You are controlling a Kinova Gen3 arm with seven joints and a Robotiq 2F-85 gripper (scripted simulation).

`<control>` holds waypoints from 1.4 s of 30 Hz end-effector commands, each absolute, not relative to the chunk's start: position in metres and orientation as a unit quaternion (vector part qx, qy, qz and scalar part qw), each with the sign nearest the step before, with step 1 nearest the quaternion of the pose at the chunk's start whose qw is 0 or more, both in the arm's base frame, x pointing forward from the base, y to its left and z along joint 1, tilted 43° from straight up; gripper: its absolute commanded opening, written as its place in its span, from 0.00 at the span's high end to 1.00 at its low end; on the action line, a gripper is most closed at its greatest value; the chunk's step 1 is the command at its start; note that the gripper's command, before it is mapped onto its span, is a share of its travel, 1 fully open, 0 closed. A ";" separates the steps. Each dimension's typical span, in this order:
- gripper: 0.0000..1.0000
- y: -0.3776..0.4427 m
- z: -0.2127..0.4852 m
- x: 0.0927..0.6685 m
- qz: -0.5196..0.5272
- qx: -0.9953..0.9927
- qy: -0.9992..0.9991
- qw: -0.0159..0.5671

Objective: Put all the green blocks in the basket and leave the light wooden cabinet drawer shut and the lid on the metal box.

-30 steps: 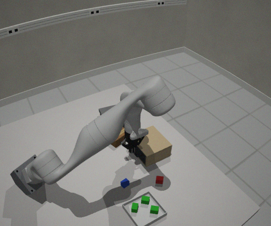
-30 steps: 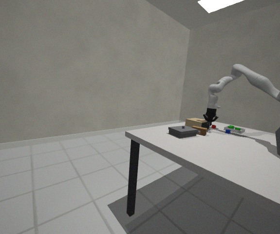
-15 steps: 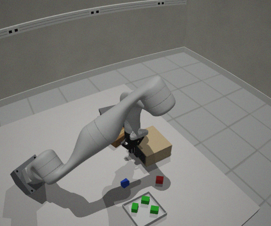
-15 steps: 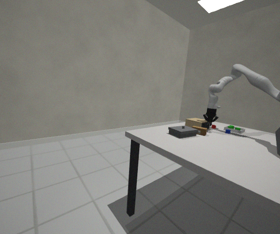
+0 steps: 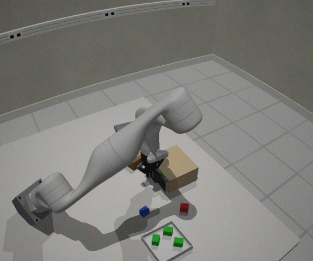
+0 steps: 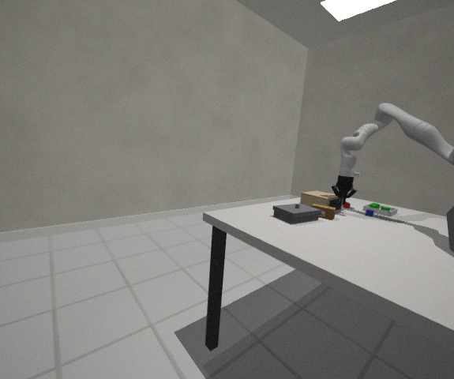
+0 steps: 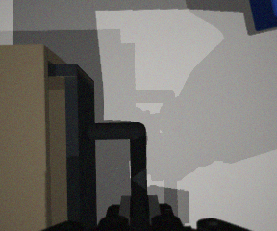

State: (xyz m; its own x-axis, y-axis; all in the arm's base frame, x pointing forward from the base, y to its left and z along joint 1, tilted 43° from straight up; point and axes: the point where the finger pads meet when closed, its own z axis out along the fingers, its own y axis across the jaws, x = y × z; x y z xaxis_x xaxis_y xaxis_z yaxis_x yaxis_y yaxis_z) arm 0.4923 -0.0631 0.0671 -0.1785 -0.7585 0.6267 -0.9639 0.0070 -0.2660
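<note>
My gripper point(image 5: 149, 175) point(image 6: 342, 201) point(image 7: 139, 213) is shut on the dark bar handle point(image 7: 138, 159) of the drawer point(image 7: 82, 144). The drawer stands a little way out of the light wooden cabinet point(image 5: 180, 161) point(image 6: 316, 198) point(image 7: 13, 135). A green block point(image 5: 162, 174) shows inside the drawer, partly hidden. Three green blocks point(image 5: 167, 230) point(image 5: 155, 239) point(image 5: 178, 241) lie inside the basket point(image 5: 182, 234), clear of its rim. The metal box point(image 6: 292, 218) has its lid point(image 6: 290, 208) on top; whether it is all the way down, I cannot tell.
A blue block point(image 5: 144, 211) point(image 6: 369, 212) point(image 7: 275, 13) lies on the table between the arm base and the basket. A red block point(image 5: 184, 207) point(image 6: 346, 205) lies between cabinet and basket. A brown wooden object point(image 5: 134, 165) point(image 6: 325, 212) stands between the metal box and the cabinet, close to the gripper.
</note>
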 end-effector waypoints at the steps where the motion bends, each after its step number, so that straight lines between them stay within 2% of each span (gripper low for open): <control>1: 0.90 -0.065 0.065 0.485 0.332 0.622 -0.692 0.156; 42: 0.90 -0.065 0.045 0.416 0.332 0.623 -0.691 0.155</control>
